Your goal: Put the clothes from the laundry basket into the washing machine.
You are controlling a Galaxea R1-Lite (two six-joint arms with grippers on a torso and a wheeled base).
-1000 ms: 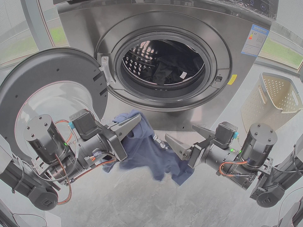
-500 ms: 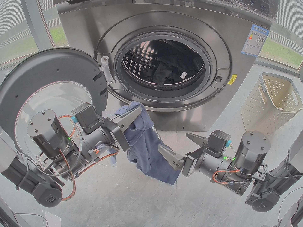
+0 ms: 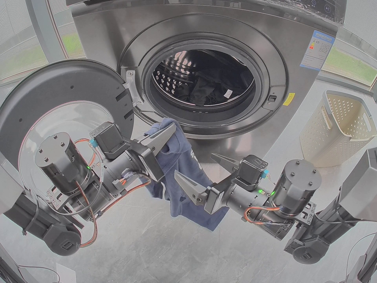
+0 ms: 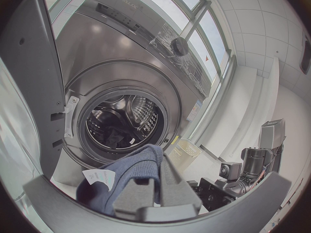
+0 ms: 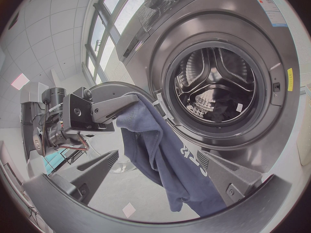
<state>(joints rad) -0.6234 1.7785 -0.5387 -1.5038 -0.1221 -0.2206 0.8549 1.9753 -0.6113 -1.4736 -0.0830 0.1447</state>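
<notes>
Left hand (image 3: 169, 133) pinches navy shirt (image 3: 181, 156); cloth hangs below hand.

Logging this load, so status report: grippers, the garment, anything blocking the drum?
Left gripper shut on navy shirt, below the washing machine opening. Right gripper open beside the hanging shirt. Door open, opening unblocked; dark clothes inside.

Dark grey cylindrical motor housings (image 3: 55, 158), studded with screws, cap both arms at lower left and lower right. Orange cables (image 3: 93, 230) loop beneath them; the left gripper (image 3: 169, 132) and right gripper (image 3: 194, 164) bear grey wedge-shaped fingers.
</notes>
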